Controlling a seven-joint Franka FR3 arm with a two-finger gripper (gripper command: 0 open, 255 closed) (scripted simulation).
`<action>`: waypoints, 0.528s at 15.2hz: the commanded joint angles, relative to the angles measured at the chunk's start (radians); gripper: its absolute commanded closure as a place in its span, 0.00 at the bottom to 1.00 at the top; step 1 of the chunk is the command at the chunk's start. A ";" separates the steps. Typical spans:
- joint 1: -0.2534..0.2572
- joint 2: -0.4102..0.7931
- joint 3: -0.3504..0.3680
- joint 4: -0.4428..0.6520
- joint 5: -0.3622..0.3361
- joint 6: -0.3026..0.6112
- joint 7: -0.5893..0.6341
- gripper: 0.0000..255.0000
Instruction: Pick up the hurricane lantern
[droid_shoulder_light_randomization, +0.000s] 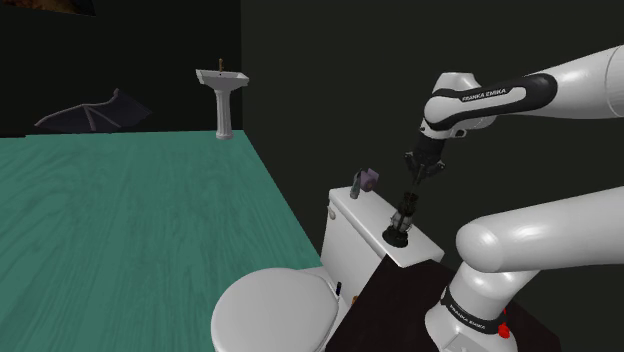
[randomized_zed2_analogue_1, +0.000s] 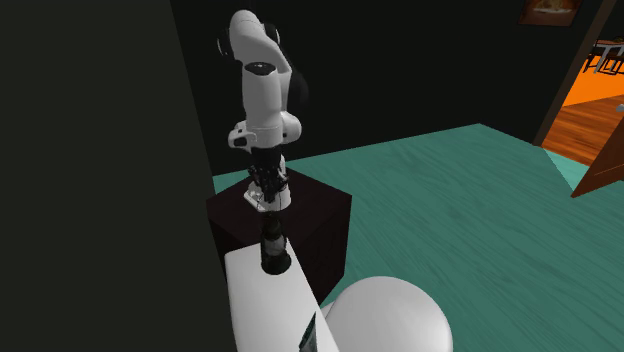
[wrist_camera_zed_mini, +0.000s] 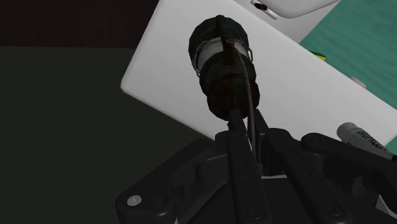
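Claw (wrist_camera_zed_mini: 249, 127) clamps tight on the wire handle of the dark hurricane lantern (wrist_camera_zed_mini: 222, 67), grasp seemingly made, so next comes a straight lift off the toilet cistern lid (wrist_camera_zed_mini: 305, 95).

My hurricane lantern (droid_shoulder_light_randomization: 403, 220), dark with a pale glass band, stands upright on the white toilet tank lid (droid_shoulder_light_randomization: 362, 208), its wire bail pinched in my pincer (wrist_camera_zed_mini: 249, 127).

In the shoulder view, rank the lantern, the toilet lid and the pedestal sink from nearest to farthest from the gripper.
1. The lantern: directly under the gripper, standing on the toilet tank.
2. The toilet lid: lower down, toward the shoulder view's left.
3. The pedestal sink: farthest, at the shoulder view's upper left.
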 joint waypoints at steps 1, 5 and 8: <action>0.002 -0.006 0.004 0.020 0.004 -0.026 0.000 1.00; 0.004 -0.019 0.010 0.067 0.010 -0.085 -0.002 1.00; 0.006 -0.024 0.014 0.104 0.014 -0.127 -0.004 1.00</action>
